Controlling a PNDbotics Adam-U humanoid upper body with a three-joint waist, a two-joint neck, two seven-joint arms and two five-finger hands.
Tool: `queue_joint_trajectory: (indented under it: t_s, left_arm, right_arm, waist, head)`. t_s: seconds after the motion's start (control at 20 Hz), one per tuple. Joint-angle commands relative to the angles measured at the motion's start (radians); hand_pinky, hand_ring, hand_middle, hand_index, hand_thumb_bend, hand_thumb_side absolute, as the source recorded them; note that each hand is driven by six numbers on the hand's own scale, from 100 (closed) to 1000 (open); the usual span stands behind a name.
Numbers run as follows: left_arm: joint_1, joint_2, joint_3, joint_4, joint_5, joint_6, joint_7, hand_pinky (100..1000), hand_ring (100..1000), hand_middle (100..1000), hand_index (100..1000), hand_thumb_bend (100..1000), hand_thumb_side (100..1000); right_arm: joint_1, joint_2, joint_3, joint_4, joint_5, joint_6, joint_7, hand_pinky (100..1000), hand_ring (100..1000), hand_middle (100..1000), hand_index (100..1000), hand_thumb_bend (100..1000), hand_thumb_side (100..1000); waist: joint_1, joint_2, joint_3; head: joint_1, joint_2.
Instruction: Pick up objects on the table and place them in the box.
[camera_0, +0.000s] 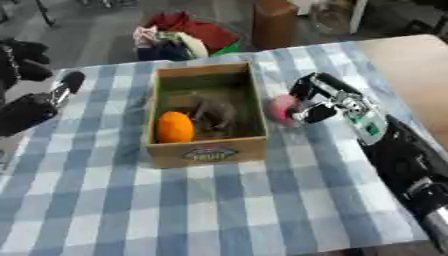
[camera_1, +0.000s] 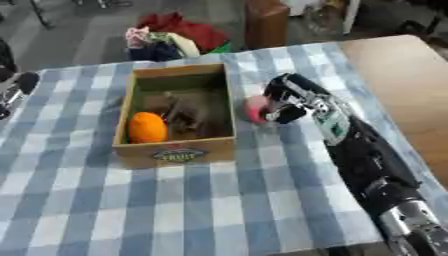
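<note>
1. The left hand (camera_0: 35, 107) idles at the table's left edge; whether its fingers are curled I cannot tell.
2. The box (camera_0: 208, 150) holds an orange fruit (camera_0: 175, 127) — bring things in over its right wall.
3. The pink object (camera_0: 282, 109) sits just right of the box, the right hand (camera_0: 317, 102) with fingers curling around it; lift clear before crossing.
4. Blue-checked cloth (camera_0: 219, 210) covers the table — clothes pile (camera_0: 179, 37) on the floor behind.
</note>
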Motion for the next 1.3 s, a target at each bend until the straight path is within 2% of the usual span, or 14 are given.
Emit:
queue_joint_trajectory:
  t_s: [0.05,0.3,0.6,0.75,0.95,1.0,1.05,1.15,1.2,1.3]
  left_arm:
    - [-0.006,0.013,0.010,-0.014,0.001,-0.002,-0.001,661,576,571,725,581,302]
    - [0.007,0.010,0.013,-0.010,0.001,-0.003,-0.003,662,575,570,727,575,304]
    - [0.017,-0.001,0.015,-0.006,0.009,-0.007,0.012,656,567,562,724,568,288]
    - [0.003,-0.018,0.009,-0.021,0.018,-0.015,0.019,650,561,555,722,558,274]
    - [-0.014,-0.033,-0.006,-0.032,0.024,-0.018,0.009,650,561,555,723,557,276]
    - [-0.017,-0.036,-0.010,-0.033,0.025,-0.018,0.005,650,562,556,724,557,277]
    - [-0.019,-0.040,-0.013,-0.033,0.026,-0.018,0.001,650,562,556,724,557,277]
    - [-0.022,-0.047,-0.018,-0.031,0.027,-0.019,-0.005,650,561,555,724,557,276]
    - [-0.023,-0.050,-0.020,-0.030,0.027,-0.019,-0.007,650,561,555,724,557,276]
    - [-0.024,-0.052,-0.022,-0.029,0.027,-0.020,-0.009,650,561,555,724,557,276]
  right_arm:
    - [-0.026,-0.016,-0.014,-0.032,0.028,0.024,-0.061,527,481,252,340,127,100]
    - [-0.057,-0.042,-0.017,-0.140,-0.024,0.053,-0.127,517,486,253,345,134,100]
    - [-0.106,-0.050,0.014,-0.239,-0.095,0.049,-0.115,520,489,261,353,138,100]
    - [-0.129,-0.002,0.054,-0.247,-0.096,0.015,-0.069,532,496,276,368,152,100]
    - [-0.129,0.069,0.075,-0.193,-0.054,-0.010,-0.023,535,500,284,377,161,100]
    - [-0.127,0.085,0.078,-0.179,-0.041,-0.016,-0.017,536,501,284,378,237,100]
    - [-0.124,0.106,0.082,-0.164,-0.027,-0.023,-0.008,536,501,286,379,161,100]
    - [-0.120,0.144,0.088,-0.139,0.001,-0.036,0.003,538,504,295,389,168,100]
    - [-0.119,0.159,0.091,-0.130,0.014,-0.043,0.007,548,516,336,430,213,100]
    - [-0.117,0.176,0.093,-0.121,0.033,-0.054,0.008,554,528,368,463,245,100]
  waist:
    - [-0.003,-0.012,0.001]
    - [-0.006,-0.016,0.002]
    - [-0.012,-0.021,0.009]
    - [-0.012,-0.024,0.025]
    - [-0.007,-0.023,0.038]
    - [-0.006,-0.023,0.039]
    - [-0.005,-0.022,0.041]
    - [-0.004,-0.020,0.043]
    - [-0.004,-0.019,0.045]
    - [-0.004,-0.018,0.046]
  head:
    - [-0.001,-0.013]
    - [0.001,-0.012]
    - [-0.005,-0.006]
    - [-0.014,-0.004]
    - [-0.016,-0.007]
    - [-0.015,-0.008]
    - [-0.015,-0.009]
    - [-0.016,-0.009]
    - [-0.017,-0.009]
    - [-0.019,-0.009]
